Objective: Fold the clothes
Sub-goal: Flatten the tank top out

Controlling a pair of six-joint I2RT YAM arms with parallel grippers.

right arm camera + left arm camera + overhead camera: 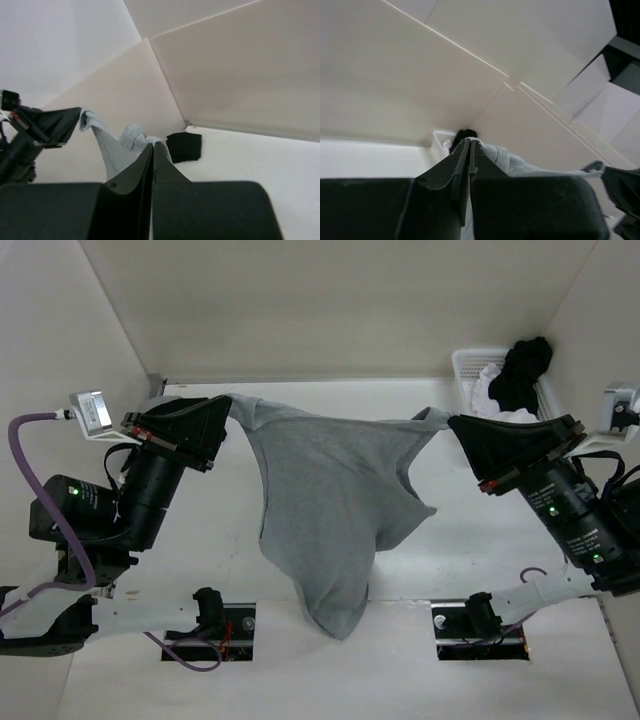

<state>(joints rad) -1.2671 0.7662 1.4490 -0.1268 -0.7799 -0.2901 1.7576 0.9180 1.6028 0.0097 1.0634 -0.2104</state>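
Observation:
The clothes, a plain light grey T-shirt [325, 500], hang in the air, stretched between my two grippers, and sag to a low point near the table's front edge. My left gripper [230, 406] is shut on the shirt's upper left edge. In the left wrist view grey fabric [512, 161] comes out from between the shut fingertips of that gripper [470, 142]. My right gripper [449, 424] is shut on the shirt's upper right edge. The right wrist view shows its jaws [153, 145] pressed together, with the shirt [112, 150] running from them across to the left gripper [55, 125].
A white basket [462, 368] stands at the back right with a black garment [522, 370] and white cloth [490, 392] in it. A folded black piece [184, 146] lies on the table near a back corner. White walls enclose the table.

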